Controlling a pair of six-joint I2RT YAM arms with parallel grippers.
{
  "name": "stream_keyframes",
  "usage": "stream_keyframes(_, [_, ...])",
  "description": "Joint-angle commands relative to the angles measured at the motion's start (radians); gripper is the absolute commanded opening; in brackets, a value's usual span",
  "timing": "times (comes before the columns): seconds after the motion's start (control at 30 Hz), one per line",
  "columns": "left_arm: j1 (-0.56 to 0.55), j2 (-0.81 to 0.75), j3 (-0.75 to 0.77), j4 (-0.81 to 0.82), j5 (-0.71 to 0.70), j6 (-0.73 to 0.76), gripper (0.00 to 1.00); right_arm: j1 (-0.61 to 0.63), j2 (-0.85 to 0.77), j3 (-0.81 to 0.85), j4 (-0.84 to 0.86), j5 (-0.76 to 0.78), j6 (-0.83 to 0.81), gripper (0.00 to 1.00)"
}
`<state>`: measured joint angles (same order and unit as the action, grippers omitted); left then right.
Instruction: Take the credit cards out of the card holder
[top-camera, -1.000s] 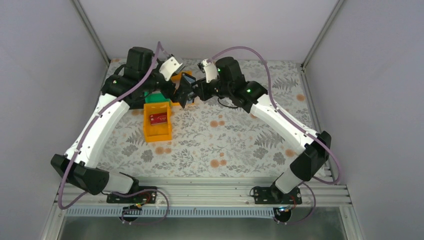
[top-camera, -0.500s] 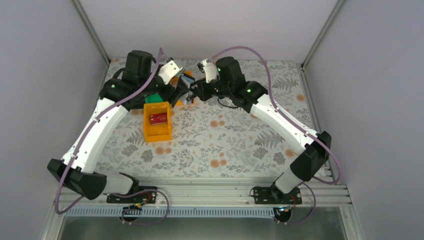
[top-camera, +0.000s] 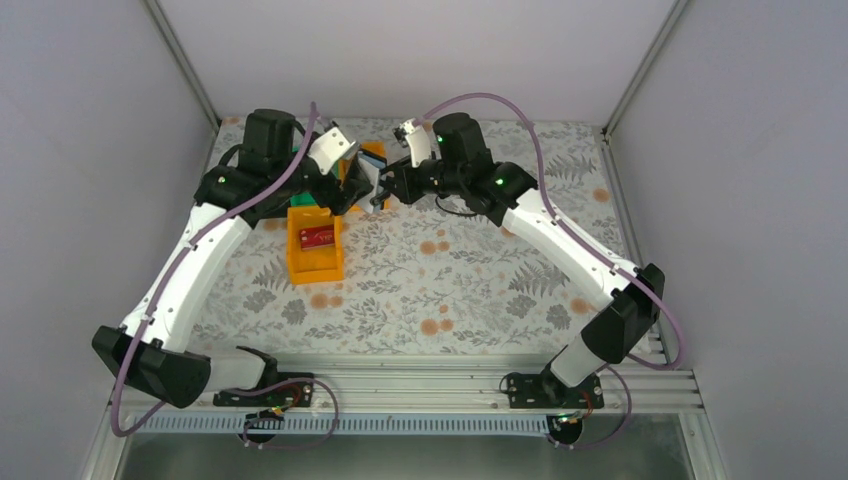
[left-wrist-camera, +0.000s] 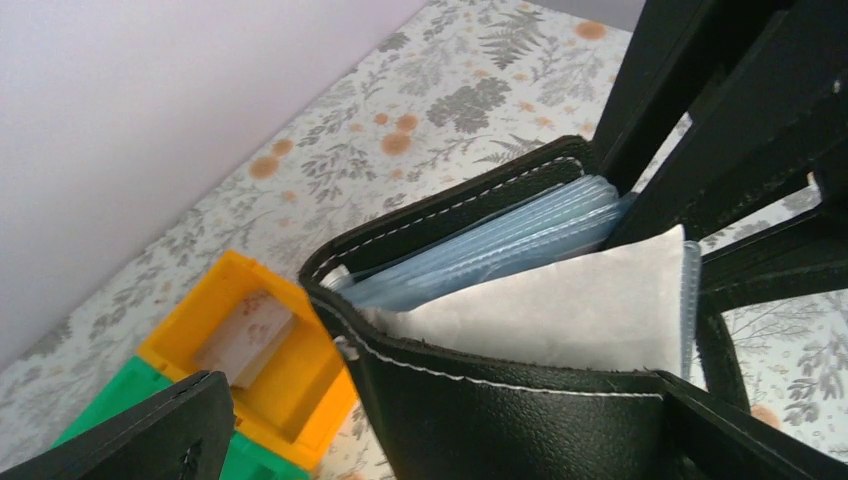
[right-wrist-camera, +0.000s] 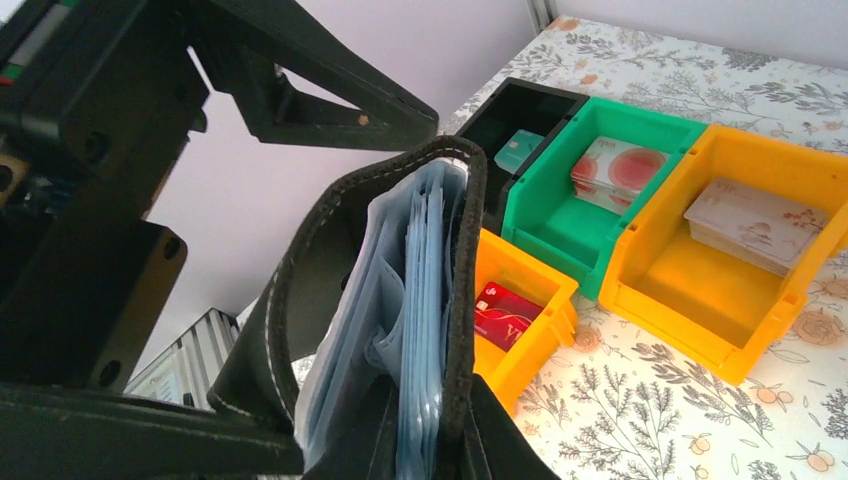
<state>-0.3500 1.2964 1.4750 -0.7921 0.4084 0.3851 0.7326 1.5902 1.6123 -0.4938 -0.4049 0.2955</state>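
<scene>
Card holder (right-wrist-camera: 283, 345) in right pincer (top-camera: 381, 192), straddled by left pincer (left-wrist-camera: 455, 435) (agape)

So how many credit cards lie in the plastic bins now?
4: a teal card in the black bin, a whitish-red card in the green bin, a pale grey card in the larger orange bin, a red card in the smaller orange bin. Others may hide beneath.

card holder (left-wrist-camera: 500, 420) base cut off at frame edge, black tray (right-wrist-camera: 555, 105) partly hidden behind it, green tray (left-wrist-camera: 125, 385) cropped in left wrist view only
</scene>
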Motion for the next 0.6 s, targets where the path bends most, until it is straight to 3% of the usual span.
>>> stream_keyframes(0.0, [0.002, -0.004, -0.024, 0.052, 0.081, 0.003, 1.0, 0.004, -0.018, 0.05, 0.023, -0.045, 0.004, 0.04])
stream_keyframes(0.5, [0.003, 0.05, -0.014, 0.075, 0.099, -0.015, 1.0, 0.005, -0.021, 0.04, 0.027, -0.067, -0.007, 0.04])
stream_keyframes(0.57, [0.005, 0.044, -0.018, 0.073, 0.076, -0.014, 0.95, 0.004, -0.026, 0.038, 0.022, -0.066, -0.013, 0.04])
